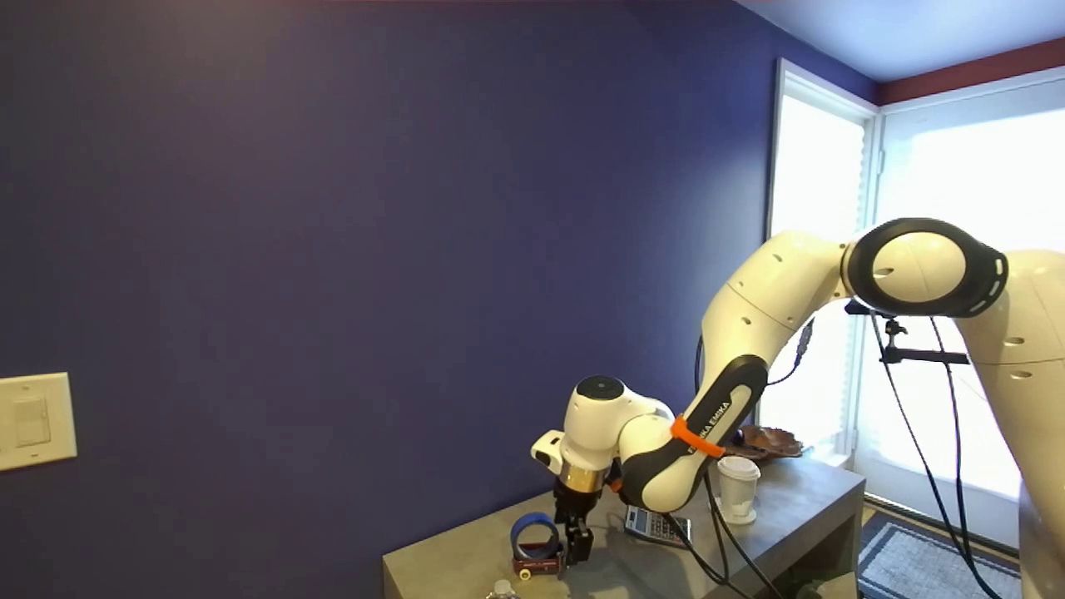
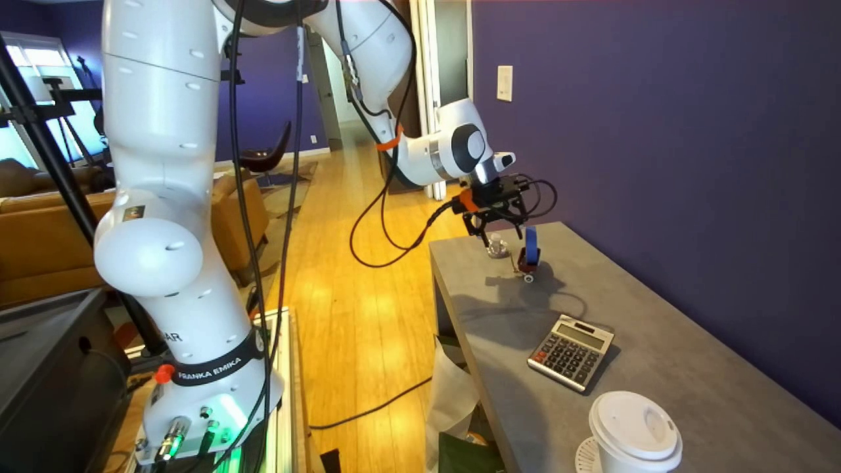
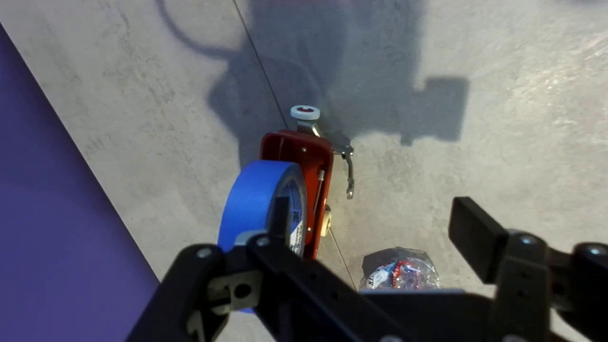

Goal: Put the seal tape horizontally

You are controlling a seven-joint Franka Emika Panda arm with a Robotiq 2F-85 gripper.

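Note:
The seal tape shows as a blue ring-shaped roll (image 1: 532,518) (image 2: 531,245) (image 3: 249,199). It stands upright on its edge in a small red toy wagon (image 1: 539,567) (image 3: 313,159) with pale wheels. My gripper (image 1: 576,551) (image 2: 502,238) (image 3: 370,223) is open, pointing down beside the roll. In the wrist view, one finger overlaps the roll's inner face and the other finger is out over the bare table. I cannot tell whether the near finger touches the roll. The lower part of the roll is hidden behind that finger in the wrist view.
A clear plastic-wrapped item (image 3: 401,270) (image 2: 496,246) lies near the wagon. A calculator (image 1: 657,526) (image 2: 573,351) and a white lidded cup (image 1: 738,487) (image 2: 634,433) stand farther along the grey table. A brown bowl (image 1: 770,443) is at the far end. A purple wall (image 3: 57,228) borders the table.

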